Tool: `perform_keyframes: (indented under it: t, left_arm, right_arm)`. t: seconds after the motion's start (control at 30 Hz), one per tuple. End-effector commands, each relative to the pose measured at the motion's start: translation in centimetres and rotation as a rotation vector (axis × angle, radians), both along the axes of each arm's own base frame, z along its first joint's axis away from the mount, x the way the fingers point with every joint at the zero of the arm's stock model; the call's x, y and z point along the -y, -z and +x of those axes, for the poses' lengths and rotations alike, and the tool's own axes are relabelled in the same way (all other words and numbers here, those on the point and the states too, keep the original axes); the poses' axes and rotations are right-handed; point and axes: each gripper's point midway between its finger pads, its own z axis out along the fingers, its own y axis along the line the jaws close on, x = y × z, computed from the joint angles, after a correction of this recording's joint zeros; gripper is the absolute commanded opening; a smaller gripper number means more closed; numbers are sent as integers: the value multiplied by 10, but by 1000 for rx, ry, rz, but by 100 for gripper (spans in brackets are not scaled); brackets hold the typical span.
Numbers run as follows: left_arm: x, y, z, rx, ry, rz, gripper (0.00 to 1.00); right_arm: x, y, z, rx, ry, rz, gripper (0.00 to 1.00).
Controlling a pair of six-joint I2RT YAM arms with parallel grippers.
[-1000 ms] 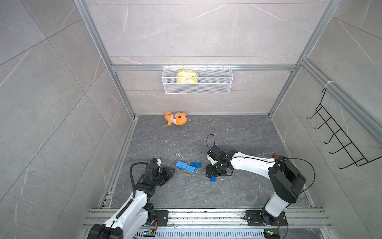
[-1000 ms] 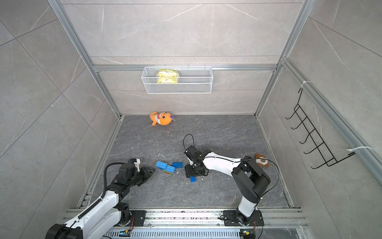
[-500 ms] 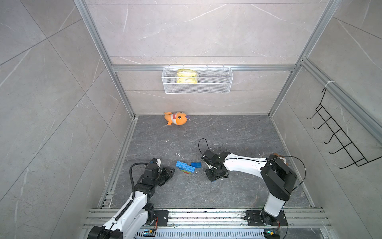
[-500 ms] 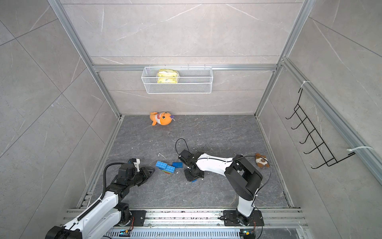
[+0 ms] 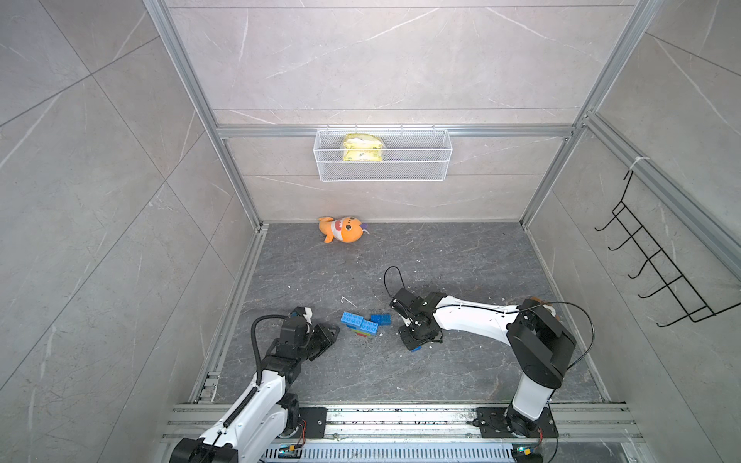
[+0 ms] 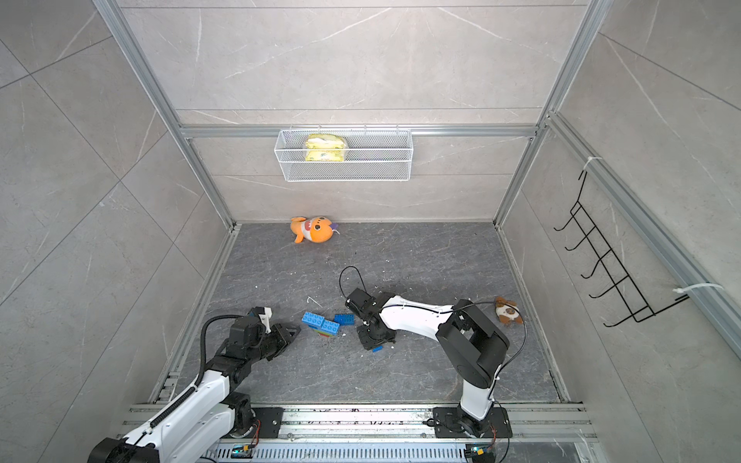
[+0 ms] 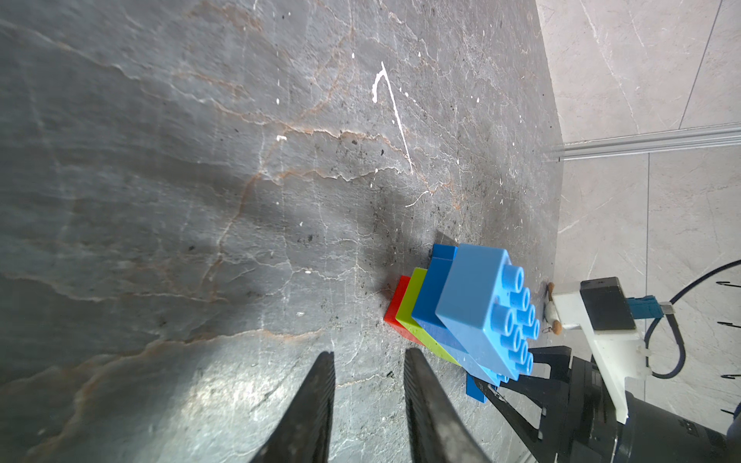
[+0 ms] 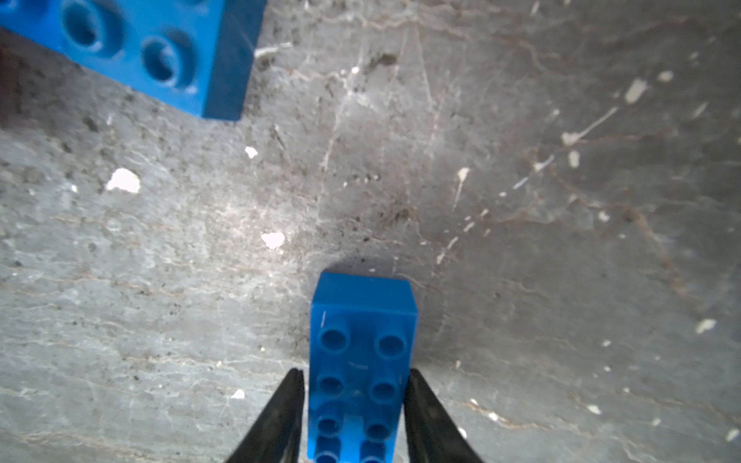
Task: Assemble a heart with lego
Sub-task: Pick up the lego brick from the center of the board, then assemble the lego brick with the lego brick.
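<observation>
The heart, a stepped cluster of light blue, blue, lime-green and red bricks, lies on the grey floor in both top views and fills the lower right of the left wrist view. My left gripper rests just left of it, open, with bare floor between its fingers. A loose blue lego brick lies beside the heart. My right gripper is closing on a blue oblong brick that lies on the floor, studs up.
An orange plush shark lies by the back wall. A white wire basket hangs on that wall with a yellow pack inside. A small brown plush sits by the right wall, below a black hook rack. White scraps dot the floor.
The right arm swung a little left and to the front, and its jaws narrowed onto the blue oblong brick. The left arm and the heart have not moved.
</observation>
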Motion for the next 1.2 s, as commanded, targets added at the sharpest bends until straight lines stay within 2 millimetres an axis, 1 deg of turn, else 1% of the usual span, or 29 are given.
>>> perform_keyframes:
  t: [0.0, 0.03, 0.13, 0.23, 0.33, 0.47, 0.57, 0.7, 0.9, 1.07, 1.17]
  left_arm:
    - [4, -11, 2, 22, 20, -18, 34]
    - [4, -11, 2, 21, 20, -18, 34]
    - [5, -12, 2, 27, 21, -25, 34]
    - [8, -17, 5, 40, 34, -38, 37]
    - [13, -28, 9, 64, 82, -28, 42]
    - [17, -42, 17, 89, 122, -28, 45]
    - [16, -52, 24, 118, 114, -89, 45]
    - [18, -60, 32, 153, 102, -176, 46]
    - [29, -63, 38, 150, 156, -238, 46]
    - [26, -49, 33, 89, 163, -184, 45]
    - [26, -46, 31, 82, 170, -177, 45]
  right_arm:
    - [0, 1, 3, 7, -10, -15, 34]
    - [-1, 0, 3, 11, -13, -11, 30]
    - [-3, -7, 5, 30, -47, 6, 27]
    - [-15, -28, 10, 62, -154, 51, 25]
    - [-27, -54, 15, 96, -310, 68, 25]
    - [-45, -79, 13, 94, -472, 131, 26]
    - [-57, -93, 9, 80, -572, 174, 26]
    - [-64, -98, 11, 65, -655, 163, 27]
    - [-82, -101, 17, 48, -718, 182, 27]
    - [-92, -94, 18, 17, -750, 157, 28]
    - [-98, -88, 19, -1, -764, 128, 27]
